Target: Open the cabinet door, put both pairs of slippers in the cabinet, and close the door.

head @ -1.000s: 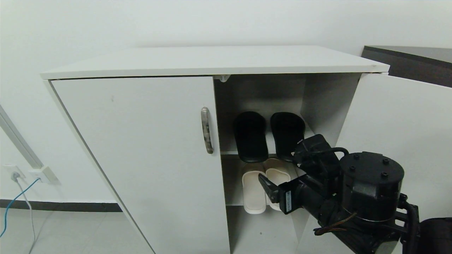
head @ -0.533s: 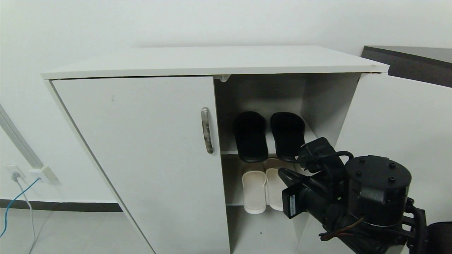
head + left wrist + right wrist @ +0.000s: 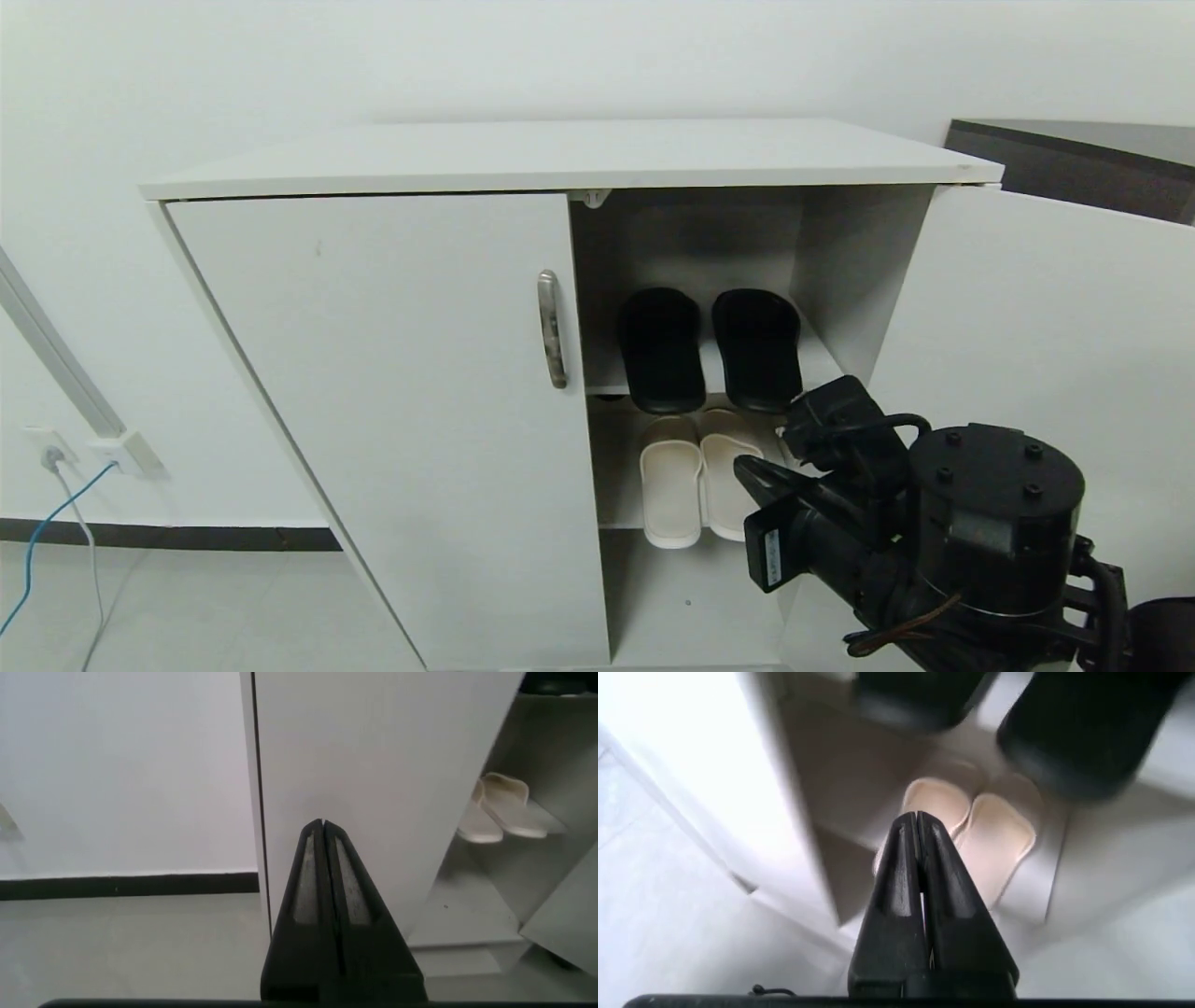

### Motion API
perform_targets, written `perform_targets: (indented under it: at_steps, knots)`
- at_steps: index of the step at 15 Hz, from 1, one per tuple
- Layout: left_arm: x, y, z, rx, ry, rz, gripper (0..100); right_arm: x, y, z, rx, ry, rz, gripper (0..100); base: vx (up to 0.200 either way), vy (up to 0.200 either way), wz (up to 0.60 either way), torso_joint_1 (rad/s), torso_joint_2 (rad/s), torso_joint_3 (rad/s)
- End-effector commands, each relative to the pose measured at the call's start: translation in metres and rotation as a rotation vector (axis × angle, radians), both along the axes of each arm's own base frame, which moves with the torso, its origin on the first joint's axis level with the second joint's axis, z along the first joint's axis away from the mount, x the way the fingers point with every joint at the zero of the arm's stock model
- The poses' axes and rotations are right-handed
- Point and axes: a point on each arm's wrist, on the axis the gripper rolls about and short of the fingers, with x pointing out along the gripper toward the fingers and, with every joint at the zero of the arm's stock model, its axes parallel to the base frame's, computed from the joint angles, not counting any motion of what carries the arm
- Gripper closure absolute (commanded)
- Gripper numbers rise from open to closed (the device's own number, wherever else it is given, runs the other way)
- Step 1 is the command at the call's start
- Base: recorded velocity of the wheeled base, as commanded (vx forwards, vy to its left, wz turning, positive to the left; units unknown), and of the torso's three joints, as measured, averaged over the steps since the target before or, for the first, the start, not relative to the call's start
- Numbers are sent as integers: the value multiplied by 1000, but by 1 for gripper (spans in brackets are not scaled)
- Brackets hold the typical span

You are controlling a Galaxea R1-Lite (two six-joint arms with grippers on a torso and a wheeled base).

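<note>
- Two black slippers (image 3: 661,350) are lying on the cabinet's (image 3: 560,154) upper shelf (image 3: 817,359), two white slippers (image 3: 672,481) on the shelf below (image 3: 618,509).
- The right door (image 3: 1046,308) is standing open, the left door (image 3: 373,392) shut.
- The right gripper (image 3: 918,819) is hovering before the white slippers, fingers pressed together, empty.
- The left gripper (image 3: 322,826) is facing the left door, fingers together, empty.

White cabinet (image 3: 560,154) with two doors. Right door (image 3: 1046,308) swung wide open; left door (image 3: 373,373) shut, with a metal handle (image 3: 552,329) upright at its inner edge. Inside the cabinet, on the upper shelf (image 3: 822,359): black slippers (image 3: 661,350), side by side, near ends just over the front edge. On the shelf below: cream slippers (image 3: 672,481), touching, toes inward, directly under the black pair.
</note>
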Motion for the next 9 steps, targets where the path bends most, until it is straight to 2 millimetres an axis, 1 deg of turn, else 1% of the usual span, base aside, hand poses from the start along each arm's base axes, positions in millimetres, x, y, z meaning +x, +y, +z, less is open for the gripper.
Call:
perform_targets:
  at_steps: [1, 9]
  knots:
    - [0, 0, 0, -1, 1, 0, 100, 0, 0, -2, -6, 5, -1, 100, -200, 0, 0, -12, 12, 22]
    - [0, 0, 0, -1, 1, 0, 100, 0, 0, -6, -17, 14, -2, 100, -200, 0, 0, 1, 4, 3]
